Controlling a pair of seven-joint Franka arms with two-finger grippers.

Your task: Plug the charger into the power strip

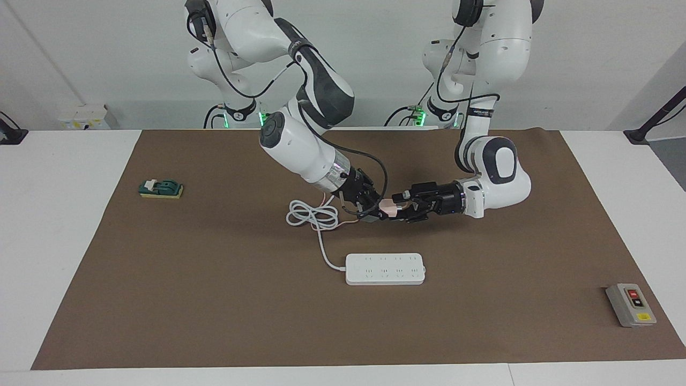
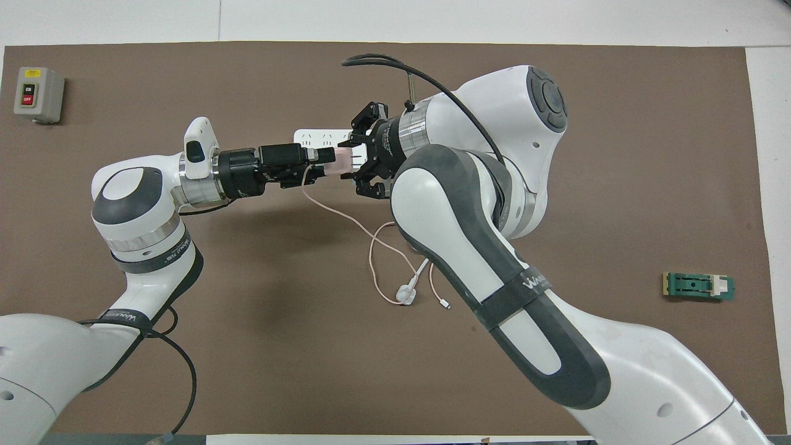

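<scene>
Both claws meet in the air over the middle of the brown mat. The right gripper (image 1: 379, 210) has its fingertips pinched shut on the prong end of the small pale pink cube-shaped charger (image 1: 387, 207), holding it off the table. The left gripper (image 1: 399, 206) comes in level from its own end and has its black fingers around the other end of the same pink cube; whether they have fully clamped on it I cannot tell from here. So the charger hangs between the two claws, touching both.

From the charger a thin pink cable (image 2: 346, 217) droops down to the mat and loops there toward the robots, its small white tip lying loose.

Just beside that loop sits the round white plug (image 2: 406, 294) of a thick white cord (image 1: 312, 215), which coils on the mat and then runs away from the robots to the long flat white power strip (image 1: 385, 268). The strip lies flat on the mat, sockets up, farther from the robots than the two claws and well apart from the charger.

Out toward the left arm's end, near the mat's corner farthest from the robots, stands a grey switch box with a red switch and a yellow label (image 1: 631, 304). Toward the right arm's end rests a small green block on a yellow base (image 1: 161, 188).
</scene>
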